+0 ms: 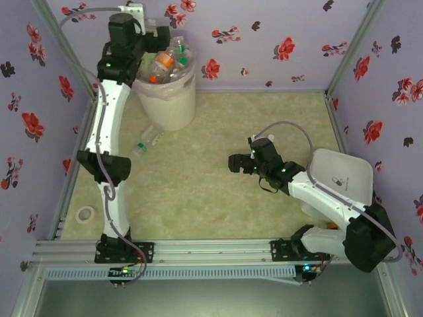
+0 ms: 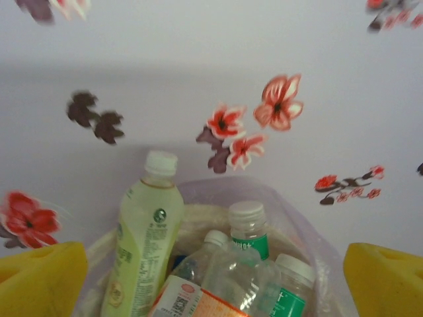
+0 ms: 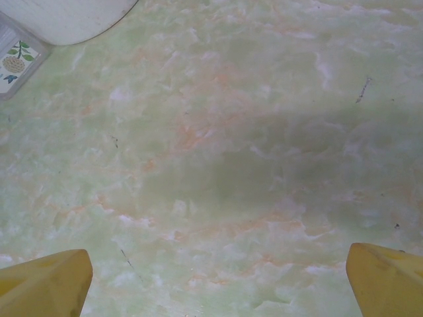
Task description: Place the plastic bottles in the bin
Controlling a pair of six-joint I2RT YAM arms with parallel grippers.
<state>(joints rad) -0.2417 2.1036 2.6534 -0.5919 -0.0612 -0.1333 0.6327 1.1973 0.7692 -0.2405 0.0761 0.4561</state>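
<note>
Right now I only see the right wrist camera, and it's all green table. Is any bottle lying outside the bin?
Observer: Yes, one bottle lies beside the bin, near its base.
Operator: Where's my other gripper?
Observer: The left gripper is open above the bin.
Operator: Is the bin getting full?
Observer: The bottles inside reach its rim.

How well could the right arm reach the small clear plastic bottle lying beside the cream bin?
Probably well: the right tool is open and empty, and only bare green marbled table lies between it and the small clear plastic bottle.
</note>
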